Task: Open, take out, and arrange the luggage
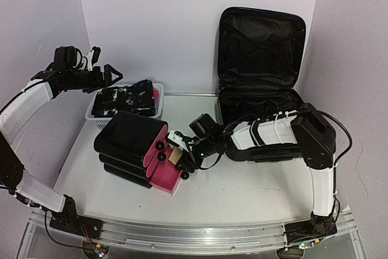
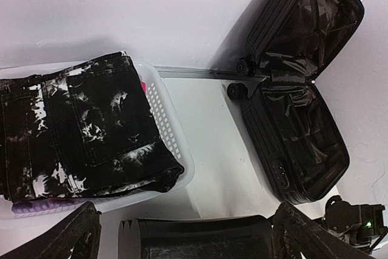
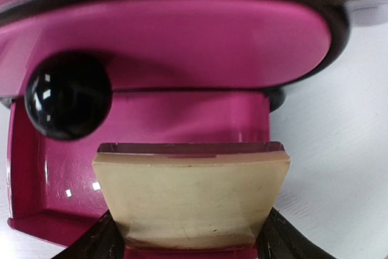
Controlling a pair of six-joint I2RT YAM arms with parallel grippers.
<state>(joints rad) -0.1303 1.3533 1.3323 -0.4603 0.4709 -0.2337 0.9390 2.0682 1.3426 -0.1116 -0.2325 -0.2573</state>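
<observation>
The luggage [image 1: 259,71], a big black ribbed suitcase, stands open at the back right with its lid upright against the wall and its black lining bare. It also shows in the left wrist view [image 2: 300,131]. My right gripper [image 1: 182,161] is shut on a tan block [image 3: 191,201] and holds it at the open pink drawer [image 3: 36,174] of a small black case [image 1: 130,134], just below a black knob [image 3: 68,95]. My left gripper [image 1: 104,77] is open and empty, raised above the back left of the table; its fingers [image 2: 73,235] are spread wide.
A white perforated basket [image 1: 92,113] at the back left holds folded black-and-white clothes [image 2: 79,131]. The small case's black top [image 2: 200,238] lies under the left gripper. The right arm [image 1: 273,134] stretches across the front of the luggage.
</observation>
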